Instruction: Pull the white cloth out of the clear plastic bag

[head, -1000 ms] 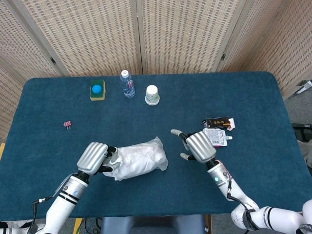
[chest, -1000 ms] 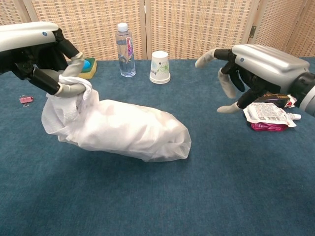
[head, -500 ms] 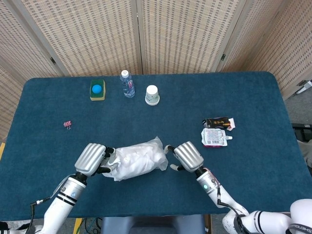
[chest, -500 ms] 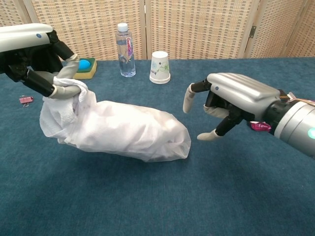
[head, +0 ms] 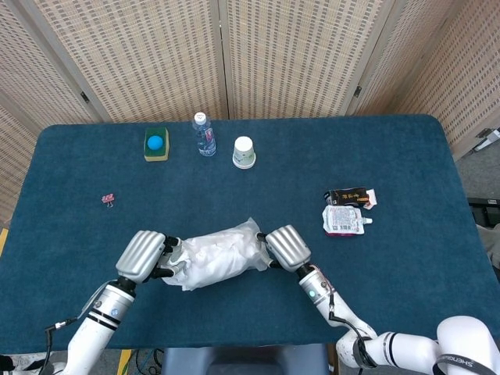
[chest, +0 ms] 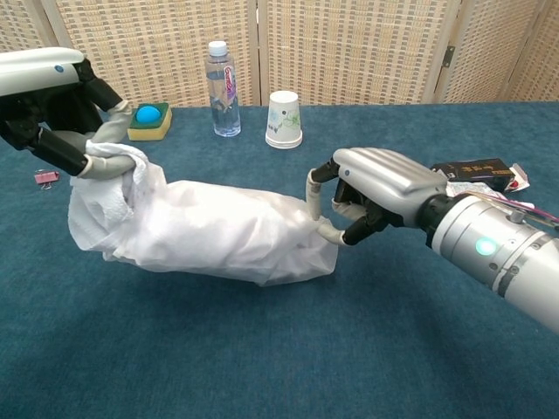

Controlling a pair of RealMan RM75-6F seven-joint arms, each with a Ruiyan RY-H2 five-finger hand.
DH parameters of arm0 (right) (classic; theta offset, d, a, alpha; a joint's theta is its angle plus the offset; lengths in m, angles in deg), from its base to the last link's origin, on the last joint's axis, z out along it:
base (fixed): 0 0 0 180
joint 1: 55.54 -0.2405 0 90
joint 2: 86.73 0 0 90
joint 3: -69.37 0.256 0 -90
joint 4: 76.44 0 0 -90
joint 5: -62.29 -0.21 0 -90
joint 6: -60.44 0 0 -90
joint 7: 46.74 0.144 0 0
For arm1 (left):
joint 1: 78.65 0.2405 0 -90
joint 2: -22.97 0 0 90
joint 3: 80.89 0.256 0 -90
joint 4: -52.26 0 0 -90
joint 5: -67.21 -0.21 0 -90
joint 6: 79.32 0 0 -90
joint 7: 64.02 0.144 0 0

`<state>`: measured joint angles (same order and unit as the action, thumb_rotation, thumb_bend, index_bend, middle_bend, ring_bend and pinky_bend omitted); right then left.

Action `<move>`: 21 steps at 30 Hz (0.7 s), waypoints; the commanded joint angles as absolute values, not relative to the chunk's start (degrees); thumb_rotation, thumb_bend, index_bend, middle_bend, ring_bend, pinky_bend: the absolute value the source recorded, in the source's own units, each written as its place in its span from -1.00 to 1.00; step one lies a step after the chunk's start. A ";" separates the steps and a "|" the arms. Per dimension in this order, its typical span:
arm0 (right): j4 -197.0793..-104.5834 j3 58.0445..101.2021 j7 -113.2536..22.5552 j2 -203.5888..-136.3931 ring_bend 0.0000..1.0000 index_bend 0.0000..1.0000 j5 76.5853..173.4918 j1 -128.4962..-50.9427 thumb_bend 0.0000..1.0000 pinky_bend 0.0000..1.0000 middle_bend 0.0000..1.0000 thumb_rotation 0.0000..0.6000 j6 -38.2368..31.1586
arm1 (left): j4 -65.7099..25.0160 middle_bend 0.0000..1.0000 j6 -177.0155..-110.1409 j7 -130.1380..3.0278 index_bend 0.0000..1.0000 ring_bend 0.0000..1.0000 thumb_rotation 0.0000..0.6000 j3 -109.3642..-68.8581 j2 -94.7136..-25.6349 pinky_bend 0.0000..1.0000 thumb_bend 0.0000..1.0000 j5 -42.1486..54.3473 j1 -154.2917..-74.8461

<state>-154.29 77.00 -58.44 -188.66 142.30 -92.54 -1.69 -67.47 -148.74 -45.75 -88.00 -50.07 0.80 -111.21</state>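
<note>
A clear plastic bag (head: 226,251) (chest: 227,234) stuffed with white cloth lies on its side on the blue table (head: 406,156). My left hand (head: 142,255) (chest: 54,109) grips the bag's bunched left end, where white cloth (chest: 118,161) shows at the mouth, and holds that end slightly raised. My right hand (head: 287,247) (chest: 374,186) is at the bag's right end, with a finger on top and the thumb against the side, pinching the plastic there.
At the back stand a water bottle (head: 205,134) (chest: 223,78), a paper cup (head: 244,152) (chest: 284,120) and a sponge with a blue ball (head: 156,144) (chest: 148,120). A pink clip (head: 108,199) (chest: 46,177) lies left. A black box (head: 348,196) and a sachet (head: 344,220) lie right.
My right hand has moved left from beside the packets to the bag's right end and closed its fingers onto it. The left hand has kept its hold and shifted slightly left.
</note>
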 commanded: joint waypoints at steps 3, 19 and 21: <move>-154.40 76.67 -58.56 -187.92 1.00 0.27 142.07 -91.93 -0.09 1.00 1.00 1.00 -1.92 | -66.61 1.00 -148.79 -46.10 0.61 0.91 1.00 -88.11 -49.91 0.97 -0.24 1.52 -110.85; -158.42 75.69 -62.09 -176.34 1.00 0.34 138.91 -86.96 -0.07 1.00 1.00 1.00 -4.37 | -61.40 1.00 -151.92 -46.48 0.60 0.91 1.00 -90.25 -49.54 0.97 -0.24 7.08 -108.58; -159.20 75.89 -62.81 -174.06 1.00 0.34 138.41 -86.28 -0.07 1.00 1.00 1.00 -4.99 | -61.43 1.00 -152.17 -46.81 0.60 0.91 1.00 -90.58 -49.14 0.97 -0.24 7.34 -108.30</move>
<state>-158.26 75.68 -61.95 -175.97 139.11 -87.16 -4.24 -61.41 -152.08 -46.70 -90.46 -49.29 7.26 -108.40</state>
